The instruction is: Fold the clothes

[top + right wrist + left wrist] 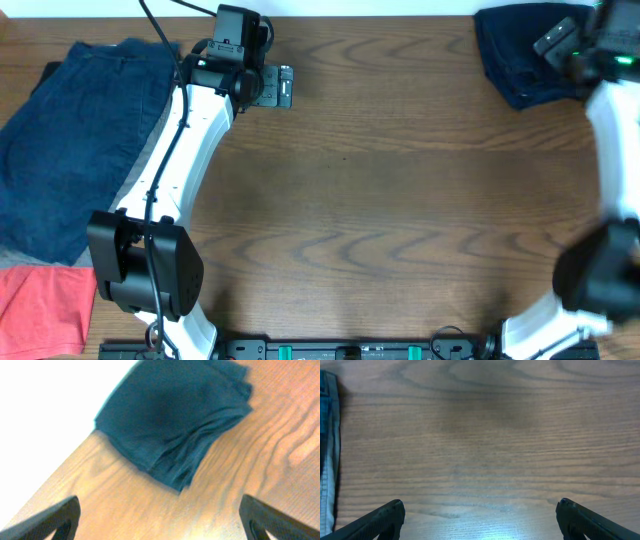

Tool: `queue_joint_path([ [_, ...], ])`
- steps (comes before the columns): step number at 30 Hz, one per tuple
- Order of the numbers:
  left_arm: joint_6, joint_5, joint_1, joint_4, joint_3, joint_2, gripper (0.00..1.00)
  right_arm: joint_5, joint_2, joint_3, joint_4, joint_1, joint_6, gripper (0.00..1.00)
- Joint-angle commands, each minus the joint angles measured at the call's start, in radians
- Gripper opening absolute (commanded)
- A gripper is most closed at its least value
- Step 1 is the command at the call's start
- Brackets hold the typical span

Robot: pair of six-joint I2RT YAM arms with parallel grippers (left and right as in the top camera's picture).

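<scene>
Surface: brown wood-grain bench (400,200), with a pale background past its far edge.
Task item: dark navy-blue cloth shorts (170,420), lying in a compact layered stack at the far right corner of the bench, one side right at the bench edge.
Right side: right fingers (57,519) are spread wide with nothing between them. The shorts lie straight ahead, apart from the tips, with their stacked edges facing the fingers.
Left side: left fingers (380,520) are spread wide and empty over plain wood, well apart from the shorts.
Long axis: the stack is close to square, so I cannot tell.
Nearer arm: the right, clearly.
Other cloth: faded denim-blue shorts (70,140) and a coral-red garment (40,305) lie at the left.
Judgement: the fold looks done. Any correction would fall to the right arm, reaching forward.
</scene>
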Motion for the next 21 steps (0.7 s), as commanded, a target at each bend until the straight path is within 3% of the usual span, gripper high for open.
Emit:
queue_joint_path([
  [1,0.01,-0.011,0.005,0.0,-0.008,0.014,0.98,-0.323,-0.169,0.006,-0.117,0.006,-0.256,0.99],
  [5,0.01,-0.011,0.005,0.0,-0.008,0.014,0.98,-0.45,-0.321,0.006,-0.258,0.006,-0.254,0.99],
  [16,0.01,-0.011,0.005,0.0,-0.008,0.014,0.98,-0.392,-0.586,0.006,-0.336,-0.003,-0.312,0.99],
  [21,0.01,-0.011,0.005,0.0,-0.008,0.014,0.98,-0.41,-0.655,0.005,-0.359,0.008,-0.599,0.99],
])
